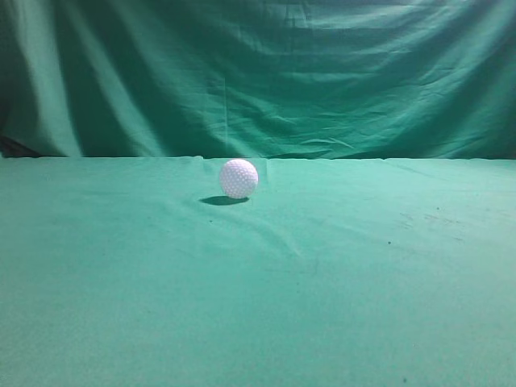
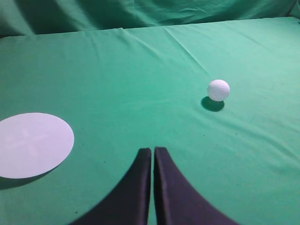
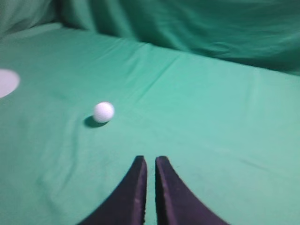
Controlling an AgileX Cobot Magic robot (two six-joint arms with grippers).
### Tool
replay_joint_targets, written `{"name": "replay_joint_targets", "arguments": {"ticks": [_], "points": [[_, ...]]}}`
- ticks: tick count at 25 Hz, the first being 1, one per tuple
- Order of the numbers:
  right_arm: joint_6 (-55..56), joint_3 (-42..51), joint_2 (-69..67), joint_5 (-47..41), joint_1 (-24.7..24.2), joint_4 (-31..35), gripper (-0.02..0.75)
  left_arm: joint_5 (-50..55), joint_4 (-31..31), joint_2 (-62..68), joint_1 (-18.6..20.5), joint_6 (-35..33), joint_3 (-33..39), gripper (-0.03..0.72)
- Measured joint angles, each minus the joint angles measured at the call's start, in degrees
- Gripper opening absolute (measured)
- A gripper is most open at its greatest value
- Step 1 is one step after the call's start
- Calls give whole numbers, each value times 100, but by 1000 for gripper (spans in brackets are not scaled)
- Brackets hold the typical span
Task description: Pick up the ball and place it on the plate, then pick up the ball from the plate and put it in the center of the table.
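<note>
The white dimpled ball (image 1: 239, 178) rests on the green table (image 1: 258, 282), near the middle toward the back. It also shows in the left wrist view (image 2: 218, 90) and in the right wrist view (image 3: 103, 112). A flat white plate (image 2: 32, 144) lies on the cloth at the left of the left wrist view; its edge shows in the right wrist view (image 3: 7, 82). My left gripper (image 2: 153, 150) is shut and empty, well short of the ball. My right gripper (image 3: 150, 159) is shut and empty, to the right of the ball. Neither gripper shows in the exterior view.
A draped green cloth backdrop (image 1: 258, 72) hangs behind the table's far edge. The table cloth has shallow wrinkles around the ball.
</note>
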State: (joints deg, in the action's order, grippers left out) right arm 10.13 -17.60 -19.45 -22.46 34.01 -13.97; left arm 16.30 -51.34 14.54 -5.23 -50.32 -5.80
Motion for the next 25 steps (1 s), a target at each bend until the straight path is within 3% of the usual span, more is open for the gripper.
{"name": "replay_joint_targets", "arguments": {"ticks": [11, 18, 25], "points": [[59, 1617, 1569, 1159, -2027, 367, 70, 0, 0, 0, 0, 0, 0, 0], [59, 1907, 1995, 1058, -2626, 429, 70, 0, 0, 0, 0, 0, 0, 0], [49, 1916, 1994, 549, -2769, 429, 70, 0, 0, 0, 0, 0, 0, 0]]}}
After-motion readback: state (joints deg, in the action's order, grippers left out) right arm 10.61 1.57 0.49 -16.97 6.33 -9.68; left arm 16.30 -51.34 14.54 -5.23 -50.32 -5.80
